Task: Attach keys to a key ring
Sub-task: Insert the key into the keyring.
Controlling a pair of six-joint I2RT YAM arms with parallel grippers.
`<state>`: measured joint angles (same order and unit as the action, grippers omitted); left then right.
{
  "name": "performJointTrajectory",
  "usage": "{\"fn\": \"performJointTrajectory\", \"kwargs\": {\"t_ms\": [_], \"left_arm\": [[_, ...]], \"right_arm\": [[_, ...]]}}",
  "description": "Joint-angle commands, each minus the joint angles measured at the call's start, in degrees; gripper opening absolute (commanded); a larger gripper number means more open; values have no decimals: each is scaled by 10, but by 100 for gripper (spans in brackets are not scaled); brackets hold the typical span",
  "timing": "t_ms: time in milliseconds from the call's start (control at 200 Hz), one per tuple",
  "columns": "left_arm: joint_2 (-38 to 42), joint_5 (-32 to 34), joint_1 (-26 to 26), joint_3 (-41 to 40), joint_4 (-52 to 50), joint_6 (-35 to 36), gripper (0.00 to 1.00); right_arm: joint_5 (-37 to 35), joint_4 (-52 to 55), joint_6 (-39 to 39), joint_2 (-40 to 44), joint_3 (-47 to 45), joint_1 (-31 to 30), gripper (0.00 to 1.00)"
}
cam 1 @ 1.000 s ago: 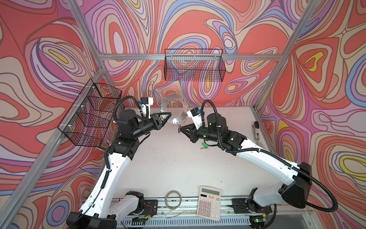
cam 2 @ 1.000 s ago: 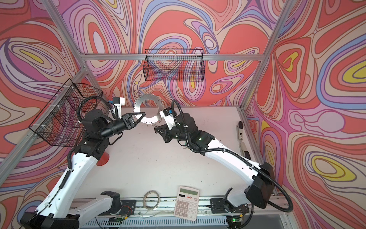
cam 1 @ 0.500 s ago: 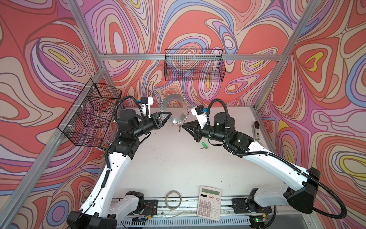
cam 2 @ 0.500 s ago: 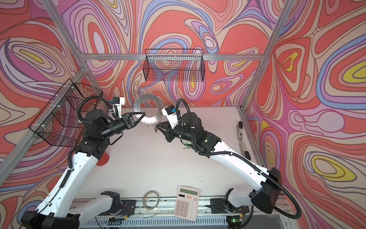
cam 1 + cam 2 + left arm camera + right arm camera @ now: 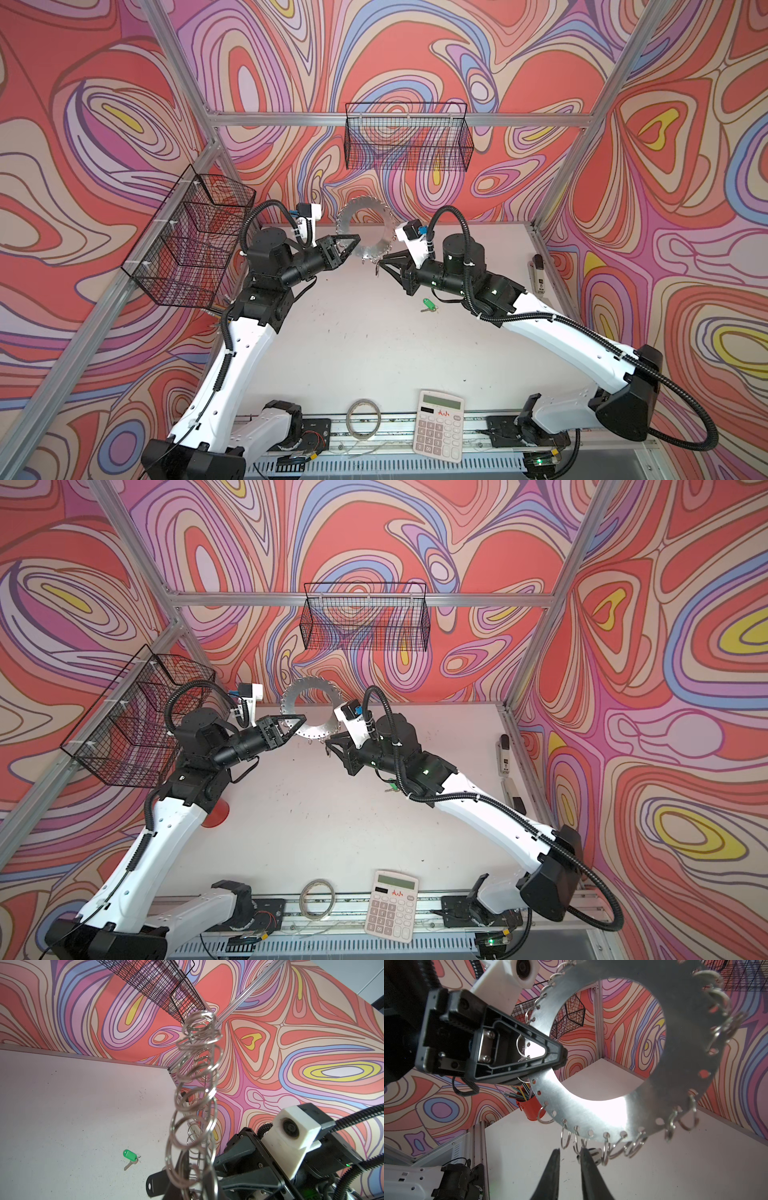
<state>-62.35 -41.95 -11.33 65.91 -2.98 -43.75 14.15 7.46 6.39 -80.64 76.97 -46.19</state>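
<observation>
Up at the back of the table (image 5: 374,353), the L gripper (image 5: 354,240) is clamped tight on the edge of the key ring (image 5: 583,1109) & holds it up in the air, standing on its side. Lots of little wire loops hang off its edge.

Right under the bottom edge is the R gripper (image 5: 570,1150). Its jaws are a little bit apart, w/ nothing pinched that I can see. A dark thing (image 5: 595,1153) hangs by one pad, just under the loops. Maybe that's the black key, on a loop already, but I can't tell for sure.

The green key (image 5: 428,305) lies flat on the table near the R arm, not on any loop. So I'd say approx. half done at best: the green key has to be picked up & hooked on.
</observation>
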Motion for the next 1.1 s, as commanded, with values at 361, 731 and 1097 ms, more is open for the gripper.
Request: {"fn": "performJointTrajectory", "kwargs": {"t_ms": [361,731,1097], "left_arm": [[4,-4,-3,25,30,-5,0],[7,-1,-3,26,24,0,0],[8,-1,-3,28,19,4,0]], "right_arm": [[-24,-11,-24,-18,19,-1,29],[-15,-17,-20,-36,27,-3,28],[-26,-32,-14,-33,24,-3,14]]}}
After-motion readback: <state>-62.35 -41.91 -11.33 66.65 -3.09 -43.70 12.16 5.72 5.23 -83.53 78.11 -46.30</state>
